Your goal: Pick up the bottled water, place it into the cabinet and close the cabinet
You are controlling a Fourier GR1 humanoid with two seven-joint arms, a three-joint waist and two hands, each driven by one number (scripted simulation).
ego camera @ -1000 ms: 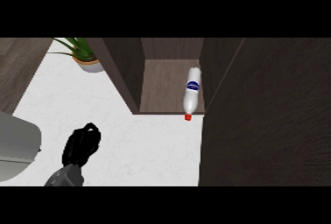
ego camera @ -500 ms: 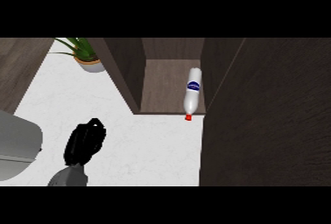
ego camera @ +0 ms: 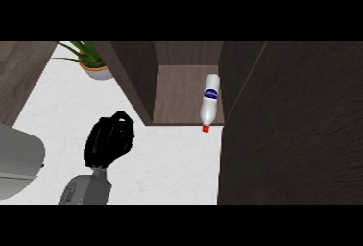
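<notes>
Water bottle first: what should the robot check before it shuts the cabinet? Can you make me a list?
1. Water bottle is in the cabinet: ok, it lies on its side there.
2. Bottle fully inside: not ok, its red cap pokes past the front edge.
3. No robot hand holds the bottle: ok, the left robot hand is over the white counter, apart from it.
4. Right robot hand ready: cannot tell, it is out of view.
5. Cabinet door open: ok, the dark panel stands at the right.
6. Plant out of the way: ok, it sits far left.
</notes>
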